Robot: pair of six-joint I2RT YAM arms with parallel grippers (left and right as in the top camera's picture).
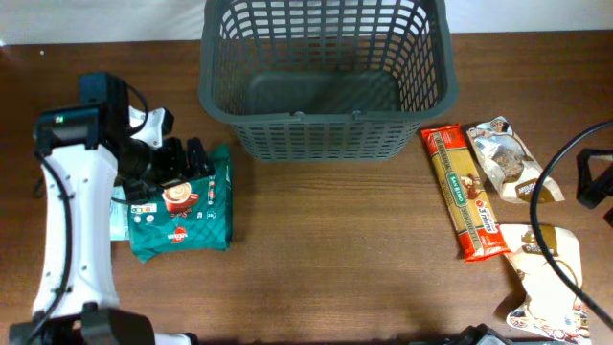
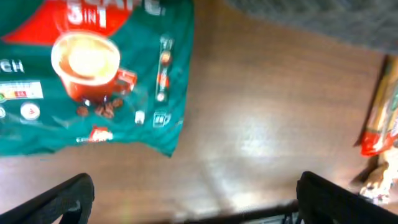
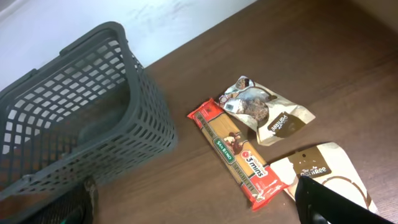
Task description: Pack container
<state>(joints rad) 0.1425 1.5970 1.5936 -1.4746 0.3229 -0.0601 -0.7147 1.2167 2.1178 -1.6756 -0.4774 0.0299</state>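
Container [image 1: 326, 144], dark grey lattice basket: far centre of table [image 1: 326, 259]. Green coffee packet [image 1: 182, 211] lies left of it, under the wide-open left gripper [image 2: 198, 202]. Pasta packet [image 1: 466, 192] and two pouches [image 1: 506, 158] [image 1: 551, 278] lie right; right gripper [image 3: 205, 208] spread wide.

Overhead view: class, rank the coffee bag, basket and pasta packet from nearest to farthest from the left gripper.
1. Coffee bag, right by the left gripper, left side.
2. Basket, back centre.
3. Pasta packet, right side.
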